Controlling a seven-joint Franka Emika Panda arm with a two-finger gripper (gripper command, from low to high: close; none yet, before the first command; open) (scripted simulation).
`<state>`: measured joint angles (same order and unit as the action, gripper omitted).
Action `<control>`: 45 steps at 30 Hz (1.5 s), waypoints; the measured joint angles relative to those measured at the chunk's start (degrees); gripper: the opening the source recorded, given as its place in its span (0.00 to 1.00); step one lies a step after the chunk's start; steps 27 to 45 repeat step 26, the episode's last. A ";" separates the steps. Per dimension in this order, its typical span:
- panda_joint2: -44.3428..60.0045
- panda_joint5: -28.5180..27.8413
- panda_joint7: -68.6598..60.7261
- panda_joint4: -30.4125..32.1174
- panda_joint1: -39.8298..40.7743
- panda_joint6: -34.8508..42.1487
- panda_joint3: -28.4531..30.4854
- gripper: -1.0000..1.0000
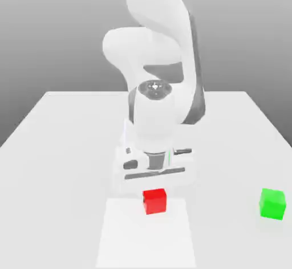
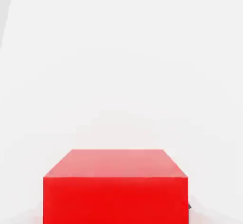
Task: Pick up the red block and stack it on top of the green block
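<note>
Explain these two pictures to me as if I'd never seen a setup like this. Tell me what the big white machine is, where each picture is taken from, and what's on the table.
The white machine is a robot arm bent low over a white table. Its tool is shut on the red block. One picture is taken from a camera off the arm; the other from a camera on its hand, so the red block looms close. A green block sits apart, toward the exterior view's right. It is a computer simulation.
</note>
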<state>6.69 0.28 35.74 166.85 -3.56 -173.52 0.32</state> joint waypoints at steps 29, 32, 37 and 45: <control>7.25 -8.32 25.01 -21.36 -26.48 14.53 -12.30 1.00; 7.25 -8.32 25.01 -21.36 -26.48 14.53 -12.30 1.00; 7.25 -8.32 25.01 -21.36 -26.48 14.53 -12.30 1.00; 7.25 -8.32 25.01 -21.36 -26.48 14.53 -12.30 1.00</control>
